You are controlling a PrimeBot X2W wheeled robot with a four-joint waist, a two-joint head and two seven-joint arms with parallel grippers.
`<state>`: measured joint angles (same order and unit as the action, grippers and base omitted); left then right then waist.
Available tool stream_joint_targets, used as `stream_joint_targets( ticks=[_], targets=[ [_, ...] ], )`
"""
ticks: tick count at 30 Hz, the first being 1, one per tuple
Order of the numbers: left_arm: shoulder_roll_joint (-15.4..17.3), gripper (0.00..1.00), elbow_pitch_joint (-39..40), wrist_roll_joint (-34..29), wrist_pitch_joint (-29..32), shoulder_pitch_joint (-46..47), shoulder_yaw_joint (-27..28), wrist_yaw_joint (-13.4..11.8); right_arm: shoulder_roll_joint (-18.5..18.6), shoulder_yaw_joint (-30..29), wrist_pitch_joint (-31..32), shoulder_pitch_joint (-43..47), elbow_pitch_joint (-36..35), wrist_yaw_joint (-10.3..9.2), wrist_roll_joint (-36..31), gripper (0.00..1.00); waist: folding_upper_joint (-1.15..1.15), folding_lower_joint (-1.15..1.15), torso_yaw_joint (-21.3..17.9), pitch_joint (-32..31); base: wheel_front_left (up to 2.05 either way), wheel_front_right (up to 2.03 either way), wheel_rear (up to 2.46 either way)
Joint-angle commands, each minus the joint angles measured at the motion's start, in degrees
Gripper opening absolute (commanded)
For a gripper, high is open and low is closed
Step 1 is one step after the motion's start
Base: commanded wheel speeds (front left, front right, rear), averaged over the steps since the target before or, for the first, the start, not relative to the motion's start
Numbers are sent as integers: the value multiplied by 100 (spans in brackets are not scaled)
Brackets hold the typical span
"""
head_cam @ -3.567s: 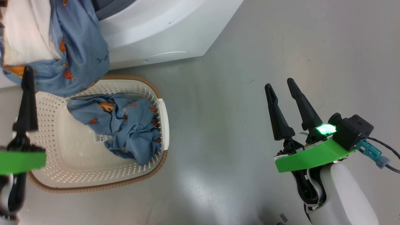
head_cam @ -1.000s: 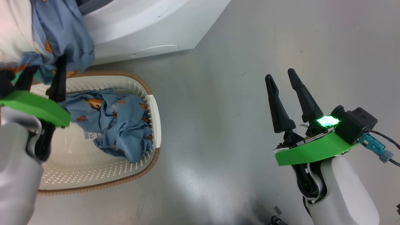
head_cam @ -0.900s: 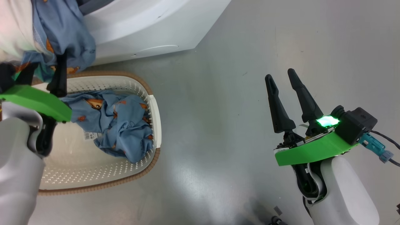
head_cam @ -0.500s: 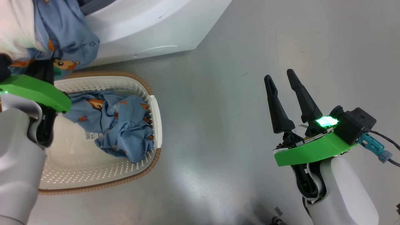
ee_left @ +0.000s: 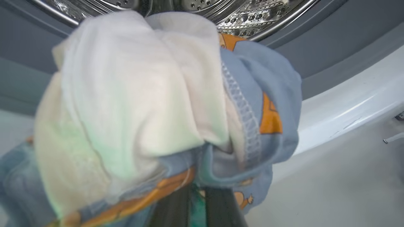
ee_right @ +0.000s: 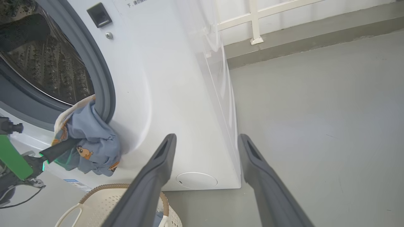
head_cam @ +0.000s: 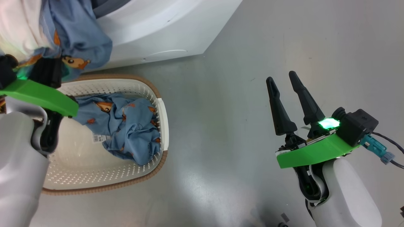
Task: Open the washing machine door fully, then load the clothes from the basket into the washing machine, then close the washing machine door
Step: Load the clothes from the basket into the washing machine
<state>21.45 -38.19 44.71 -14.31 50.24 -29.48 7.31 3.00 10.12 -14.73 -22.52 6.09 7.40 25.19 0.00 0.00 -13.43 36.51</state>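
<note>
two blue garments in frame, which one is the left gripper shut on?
The cream-lined garment hanging from the washing machine mouth; the left gripper is pinched on its lower edge. The other garment lies loose in the basket, untouched.

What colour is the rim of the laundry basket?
Brown, woven-looking rim around the cream perforated basket; the head view shows it best.

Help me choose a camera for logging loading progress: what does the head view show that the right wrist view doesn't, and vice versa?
Head view: the basket's full inside, with a crumpled garment beside a barcode label.
Right wrist view: the steel drum, grey ring and a white railing behind.
Both: the washer, the basket rim, the open right end effector, and the left end effector shut on a lined garment draped over the ring's lip.
</note>
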Motion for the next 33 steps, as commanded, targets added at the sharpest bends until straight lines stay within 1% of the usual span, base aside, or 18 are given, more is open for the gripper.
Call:
stream_joint_targets(
  ticks=[1, 5, 9, 12, 15, 20, 26, 30, 33],
  targets=[
    [242, 0, 239, -77, -67, -58, 214, 17, -13, 105, -27, 94, -110, 9, -39, 100, 0, 0, 9, -13, 0, 0, 0],
    [301, 0, 920, -350, -68, -342, 421, 18, -13, 71, -27, 133, -103, 9, -65, 100, 0, 0, 44, -47, 0, 0, 0],
    [338, 0, 1399, -522, -68, -499, 608, 4, -13, 63, -27, 162, -78, 9, -54, 100, 0, 0, 56, -90, 0, 0, 0],
    [381, 0, 1626, -543, -47, -467, 662, -45, -13, 72, -27, 164, -63, 9, -35, 100, 0, 0, 51, -113, 0, 0, 0],
    [457, 0, 1670, -527, 136, -245, 702, -101, -13, 88, -27, 148, -59, 9, -21, 100, 0, 0, 23, -94, 0, 0, 0],
    [523, 0, 1324, -586, 557, 405, 651, -128, -13, 134, -27, 87, -98, 9, 22, 100, 0, 0, -73, 32, 0, 0, 0],
    [534, 0, 544, -818, 857, 1349, 481, -106, -13, 177, -27, 46, -140, 9, 123, 100, 0, 0, -293, 171, 0, 0, 0],
    [511, 0, -75, -932, 966, 1897, 364, -79, -13, 233, -27, 51, -161, 9, 201, 100, 0, 0, -460, 230, 0, 0, 0],
    [485, 0, -449, -1038, 868, 2269, 294, -63, -13, 268, -27, 74, -181, 9, 241, 100, 0, 0, -559, 261, 0, 0, 0]
  ],
)
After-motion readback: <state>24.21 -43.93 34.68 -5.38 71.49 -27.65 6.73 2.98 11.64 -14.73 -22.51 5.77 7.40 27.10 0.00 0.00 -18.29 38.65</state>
